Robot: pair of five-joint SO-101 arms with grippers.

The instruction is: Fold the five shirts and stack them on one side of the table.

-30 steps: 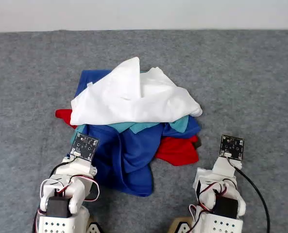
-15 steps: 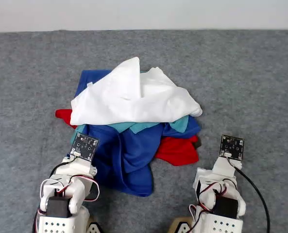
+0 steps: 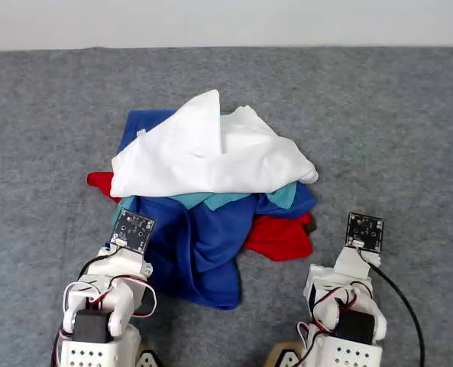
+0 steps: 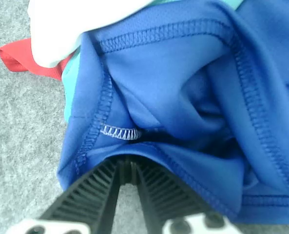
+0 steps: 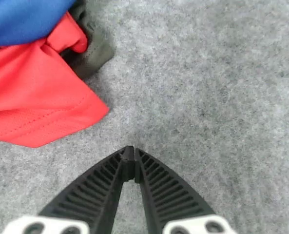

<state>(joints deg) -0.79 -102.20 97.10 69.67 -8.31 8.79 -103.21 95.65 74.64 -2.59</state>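
Observation:
A loose heap of shirts lies mid-table: a white shirt (image 3: 211,157) on top, a teal one (image 3: 218,199) under it, a blue shirt (image 3: 199,245) spilling toward the near edge, and a red one (image 3: 281,237) at the heap's right and left. A dark grey piece (image 5: 93,51) peeks out beside the red shirt (image 5: 32,102). My left gripper (image 4: 129,168) is shut, tips against the blue shirt's (image 4: 183,97) hem. My right gripper (image 5: 130,163) is shut above bare mat, just right of the red shirt.
The grey felt mat (image 3: 394,130) covers the table, with open room to the right, left and far side of the heap. Both arm bases (image 3: 96,329) (image 3: 344,325) stand at the near edge.

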